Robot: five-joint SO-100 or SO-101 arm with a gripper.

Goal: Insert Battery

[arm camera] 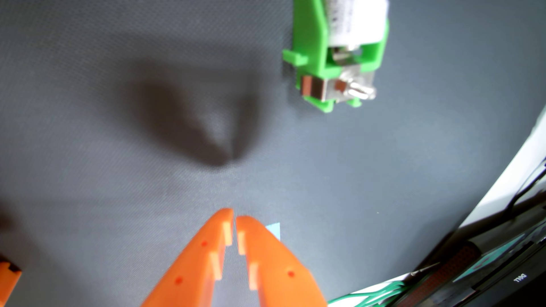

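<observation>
In the wrist view the orange gripper hangs above the dark grey mat with its two fingers drawn nearly together at the tips — only a sliver of gap, and nothing between them. The white battery already lies in the green holder near the mat's far edge, toward the right, with metal contacts and a screw terminal at the holder's near end; whether it is fully seated cannot be told, since the frame cuts off its upper part. A small pale-blue mark shows just beside the right fingertip. If pressing home is what remains, the arm would do well to travel forward and right, centre over the battery body — not the contacts — and push gently straight down.
</observation>
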